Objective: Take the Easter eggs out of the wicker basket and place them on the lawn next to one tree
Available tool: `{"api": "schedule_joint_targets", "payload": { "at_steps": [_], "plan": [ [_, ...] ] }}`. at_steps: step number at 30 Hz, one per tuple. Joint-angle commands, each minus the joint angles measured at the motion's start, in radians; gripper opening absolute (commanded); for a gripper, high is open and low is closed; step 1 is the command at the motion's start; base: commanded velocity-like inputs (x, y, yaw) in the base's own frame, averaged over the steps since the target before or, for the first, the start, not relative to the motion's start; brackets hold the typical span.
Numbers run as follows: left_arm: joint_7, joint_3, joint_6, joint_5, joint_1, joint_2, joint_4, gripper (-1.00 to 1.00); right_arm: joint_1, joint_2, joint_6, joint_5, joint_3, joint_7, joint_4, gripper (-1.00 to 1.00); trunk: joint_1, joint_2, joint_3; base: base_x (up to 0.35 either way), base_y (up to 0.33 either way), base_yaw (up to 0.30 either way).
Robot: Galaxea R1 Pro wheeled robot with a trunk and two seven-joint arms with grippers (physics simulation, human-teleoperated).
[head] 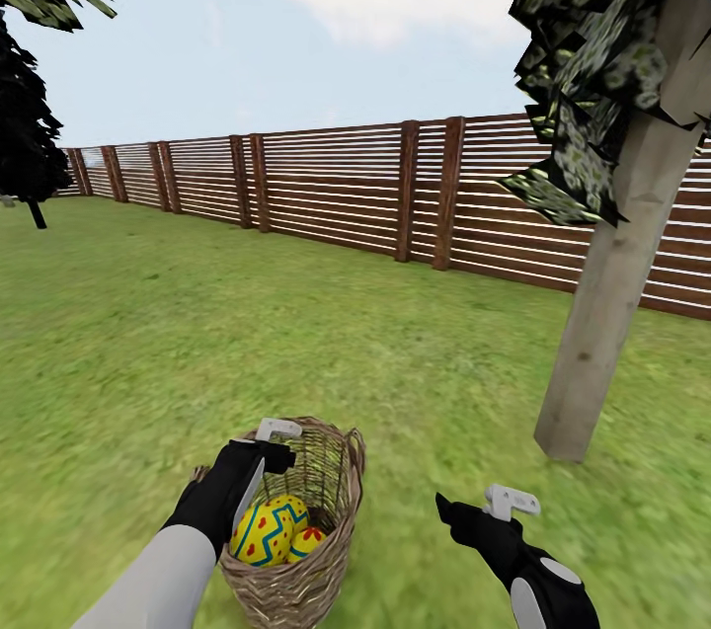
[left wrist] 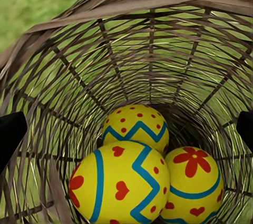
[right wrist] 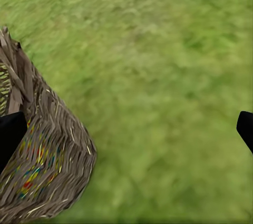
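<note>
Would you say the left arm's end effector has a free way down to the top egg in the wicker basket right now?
Probably yes. The left end effector sits open over the wicker basket, looking straight down inside. The top egg lies uncovered between its fingers, and nothing crosses the opening. The narrow wicker walls may crowd the fingers.

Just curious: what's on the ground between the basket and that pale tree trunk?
Only bare lawn in the head view, between wicker basket and tree.
</note>
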Motion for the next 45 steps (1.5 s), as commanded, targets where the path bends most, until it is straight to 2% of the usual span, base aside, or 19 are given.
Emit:
{"api": "schedule_joint_targets", "payload": {
  "at_steps": [1, 5, 21, 29, 36, 45],
  "plan": [
    [-0.003, 0.005, 0.004, -0.005, 0.0, -0.001, -0.001, 1.0, -0.001, 0.0, 0.004, -0.011, 0.0, -0.008, -0.001, 1.0, 0.0, 0.0, -0.001, 0.0, 0.0, 0.0],
    [-0.003, 0.005, 0.005, -0.005, 0.0, -0.001, -0.001, 1.0, -0.001, 0.0, 0.004, -0.011, 0.0, -0.008, -0.001, 1.0, 0.0, 0.0, -0.001, 0.0, 0.0, 0.0],
    [-0.006, -0.001, 0.026, -0.005, 0.0, -0.003, -0.001, 1.0, -0.001, 0.0, 0.004, -0.011, -0.001, -0.008, -0.001, 1.0, 0.007, -0.004, -0.063, 0.0, 0.0, 0.0],
    [-0.006, -0.01, 0.047, -0.005, 0.0, -0.001, -0.002, 1.0, -0.001, 0.0, 0.004, -0.011, -0.001, -0.008, -0.001, 1.0, 0.007, -0.004, -0.063, 0.0, 0.0, 0.0],
    [-0.005, -0.012, 0.05, -0.005, 0.0, -0.001, -0.003, 1.0, -0.001, 0.0, 0.004, -0.011, 0.0, -0.008, -0.001, 1.0, 0.01, -0.006, -0.09, 0.0, 0.0, 0.0],
    [-0.003, -0.013, 0.05, -0.008, 0.0, 0.0, -0.002, 1.0, -0.001, 0.0, 0.002, -0.012, -0.001, -0.007, -0.001, 1.0, 0.01, -0.006, -0.09, 0.0, 0.0, 0.0]
  ]
}}
